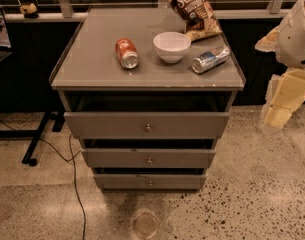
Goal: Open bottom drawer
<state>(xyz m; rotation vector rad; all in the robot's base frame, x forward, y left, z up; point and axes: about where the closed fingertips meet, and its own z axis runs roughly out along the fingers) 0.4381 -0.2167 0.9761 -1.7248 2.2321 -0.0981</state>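
Observation:
The grey cabinet (147, 69) has three drawers. The bottom drawer (122, 181) is the lowest, with a shallow grey front and a small round metal knob (150, 183) at centre. A dark gap shows above its front. The middle drawer (117, 158) and the wider top drawer (107, 125) sit above it and stick out further. My arm hangs at the right edge of the view. My gripper (275, 118) is at its lower end, higher than the top drawer, well right of the cabinet and far from the bottom knob.
On the cabinet top lie a red can (127, 53), a white bowl (171, 46), a silver-blue can (210, 59) and a chip bag (192, 9). A cable (74, 184) runs over the floor at the left. A round pale mark (145, 224) is on the floor in front.

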